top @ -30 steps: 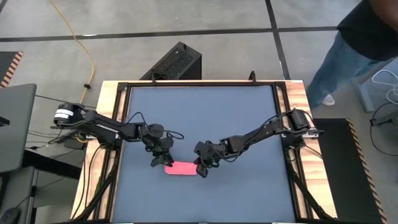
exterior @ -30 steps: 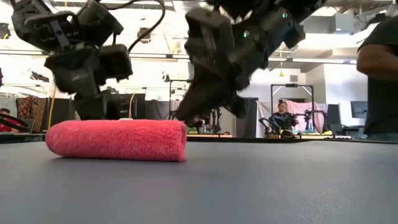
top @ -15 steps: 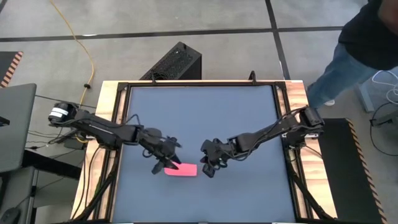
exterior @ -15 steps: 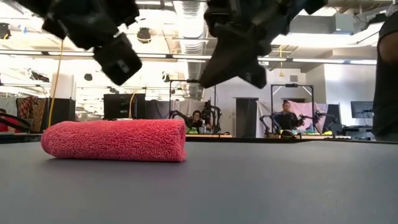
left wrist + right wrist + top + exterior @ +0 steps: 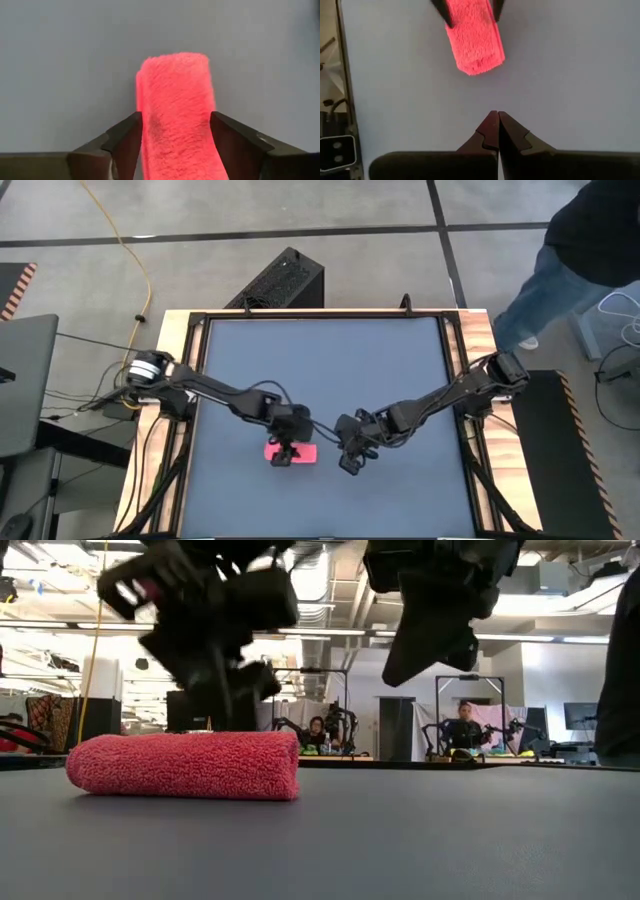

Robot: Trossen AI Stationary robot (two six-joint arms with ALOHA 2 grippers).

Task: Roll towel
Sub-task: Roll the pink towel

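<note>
The towel (image 5: 291, 452) lies rolled into a short pink cylinder on the dark grey table (image 5: 330, 360), toward the six o'clock side of the tabletop and a little to nine o'clock of centre in the high view. Its long axis runs from nine o'clock to three o'clock there, parallel to the table's near edge, and in the low view the roll (image 5: 185, 764) rests flat on the surface with one squared-off end facing three o'clock. The left gripper (image 5: 285, 450) is over the middle of the roll, reaching in from the ten o'clock side; in the left wrist view its two dark fingers (image 5: 121, 142) stand spread wide, one on each side of the towel (image 5: 175, 115), just at its flanks, and whether they press the cloth or merely flank it cannot be told. The right gripper (image 5: 350, 461) hangs above the table just off the roll's three o'clock end, apart from it; in the right wrist view its fingertips (image 5: 488, 131) meet, closed on nothing, with the towel (image 5: 474, 37) lying beyond them. No containers are on the table.
</note>
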